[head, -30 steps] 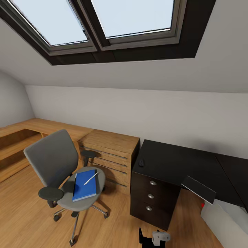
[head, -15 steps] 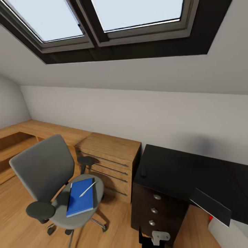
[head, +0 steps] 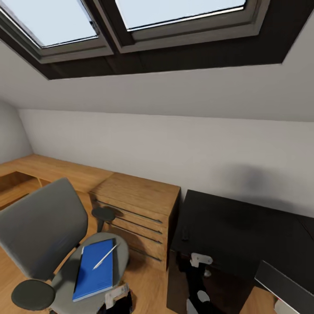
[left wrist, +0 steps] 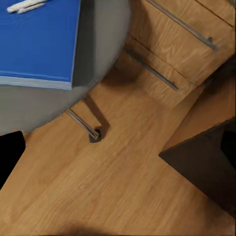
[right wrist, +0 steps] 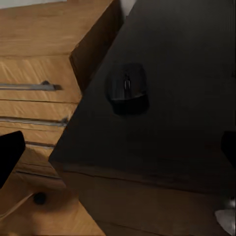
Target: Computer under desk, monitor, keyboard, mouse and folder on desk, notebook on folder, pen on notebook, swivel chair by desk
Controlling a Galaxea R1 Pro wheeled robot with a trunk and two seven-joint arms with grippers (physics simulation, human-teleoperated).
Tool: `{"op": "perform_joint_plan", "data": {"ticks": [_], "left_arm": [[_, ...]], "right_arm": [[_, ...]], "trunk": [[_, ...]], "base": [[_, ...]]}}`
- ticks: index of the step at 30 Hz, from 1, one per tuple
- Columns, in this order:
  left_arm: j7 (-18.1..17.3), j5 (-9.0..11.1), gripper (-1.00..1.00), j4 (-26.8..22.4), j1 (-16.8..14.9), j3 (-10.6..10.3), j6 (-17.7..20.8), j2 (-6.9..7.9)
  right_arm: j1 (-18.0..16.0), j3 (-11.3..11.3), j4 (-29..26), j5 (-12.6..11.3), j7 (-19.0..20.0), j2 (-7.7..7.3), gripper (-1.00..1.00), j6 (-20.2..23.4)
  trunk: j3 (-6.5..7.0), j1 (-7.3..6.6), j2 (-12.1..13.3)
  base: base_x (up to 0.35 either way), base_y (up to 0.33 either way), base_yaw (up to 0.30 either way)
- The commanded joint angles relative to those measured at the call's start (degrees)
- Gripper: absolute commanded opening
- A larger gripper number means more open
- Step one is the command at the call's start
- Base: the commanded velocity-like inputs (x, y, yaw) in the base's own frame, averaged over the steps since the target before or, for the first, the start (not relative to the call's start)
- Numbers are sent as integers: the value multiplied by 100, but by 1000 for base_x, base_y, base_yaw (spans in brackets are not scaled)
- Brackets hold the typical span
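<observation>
The grey swivel chair [head: 41, 229] stands at the left. On its seat lies the blue folder [head: 93, 271], also close up in the left wrist view [left wrist: 39, 42]. The white pen [head: 104, 256] rests across the folder. The black desk [head: 244, 224] fills the right. The small black mouse [head: 185, 233] sits near its left edge, and the right wrist view looks down on the mouse [right wrist: 127, 88]. My left gripper [head: 117, 297] hangs low beside the seat's front, open, one finger [left wrist: 10, 152] at the view's edge. My right gripper [head: 198, 261] is in front of the desk's drawer side, open and empty.
A light wooden drawer cabinet [head: 135, 209] stands between chair and desk, joined to a wooden counter [head: 43, 168] along the left wall. A chair caster [left wrist: 94, 136] rests on the wood floor. A dark flat panel [head: 283, 283] leans at the lower right. A sloped ceiling with skylights hangs overhead.
The camera has moved closer to the chair and desk, so the whole picture has shifted. My right gripper has risen in front of the desk. My left gripper has come into view by the seat.
</observation>
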Motion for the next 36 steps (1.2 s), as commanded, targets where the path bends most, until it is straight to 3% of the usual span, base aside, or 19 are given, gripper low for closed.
{"op": "perform_joint_plan", "data": {"ticks": [1,4,5,6,7,8,12,14,15,19,20,23,24,29,36], "left_arm": [[151,77,100,-543,-8,-31,196,178],[405,96,100,-1374,-9,4,777,400],[623,105,100,-1900,-8,75,1232,507],[741,108,100,-2134,-8,141,1454,543],[850,109,100,-2340,-7,231,1669,566],[1028,104,100,-2679,-7,466,2060,585],[1252,93,100,-3195,-7,1157,2829,432],[1303,112,100,-3267,-7,1347,3027,320],[1334,99,100,-3129,-6,1364,3073,270],[1359,-124,100,-2696,-6,1293,3069,262],[1366,-247,100,-2918,-6,1268,3026,264],[1372,-278,100,-3254,-6,1257,3004,270],[1387,-269,100,-3345,-6,1253,2997,273],[1403,-254,100,-3320,-6,1246,2998,268],[1383,-253,100,-3115,-6,1238,2997,241]], "right_arm": [[-5,52,-523,25,-206,-11,100,574],[-6,52,-1250,205,-393,-10,100,1515],[-8,47,-1678,334,-467,-8,100,2124],[-9,43,-1881,386,-493,-7,100,2413],[-11,38,-2084,427,-511,-8,100,2691],[-17,24,-2453,482,-527,-11,100,3181],[-162,-15,-2875,506,-543,-20,100,4038],[-336,-33,-2454,469,-545,-18,100,4211],[-493,-38,-1837,436,-545,-11,100,4183],[-938,-46,-596,408,-547,-23,100,3711],[-1098,-59,-258,385,-553,-182,100,3557],[-1149,-94,-157,214,-544,-371,100,3517],[-1232,-112,19,-117,-505,-533,100,3491],[-1250,-108,153,-175,-494,-548,100,3470],[-1252,-86,168,-179,-493,-532,100,3451]], "trunk": [[-9,4,-5],[-9,4,-5],[-9,4,-5],[-9,4,-5],[-9,4,-5],[-9,4,-5],[-9,4,-5],[-9,4,-5],[-9,4,-5],[-9,4,-5],[-9,4,-5],[-62,70,-126],[-80,92,-166],[-170,202,-366],[-170,202,-366]], "base": [[322,0,0],[322,0,0],[322,0,0],[322,0,0],[322,0,0],[322,0,0],[322,0,0],[322,0,0],[322,0,0],[300,0,0],[66,0,0],[29,0,0],[2,0,0],[1,0,0],[0,0,0]]}}
